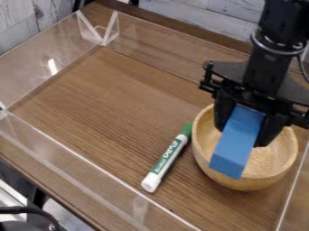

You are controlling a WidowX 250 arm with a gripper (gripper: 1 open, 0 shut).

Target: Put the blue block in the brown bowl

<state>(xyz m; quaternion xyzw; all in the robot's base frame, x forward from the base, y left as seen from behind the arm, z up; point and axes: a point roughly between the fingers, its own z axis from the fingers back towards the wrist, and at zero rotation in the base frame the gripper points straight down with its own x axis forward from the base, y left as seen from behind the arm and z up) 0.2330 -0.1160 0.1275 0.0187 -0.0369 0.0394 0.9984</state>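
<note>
Jaws (pixel 238 106) clenched on 1 blue block (pixel 237 142), apparently held over the bowl (pixel 257 183) for dropping inside.

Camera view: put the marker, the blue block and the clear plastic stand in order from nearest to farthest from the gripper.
1. Blue block: right at the gripper, held in its fingers over the bowl.
2. Marker: on the table, just beside the bowl's left edge in the picture.
3. Clear stand: upper left of the picture.
</note>
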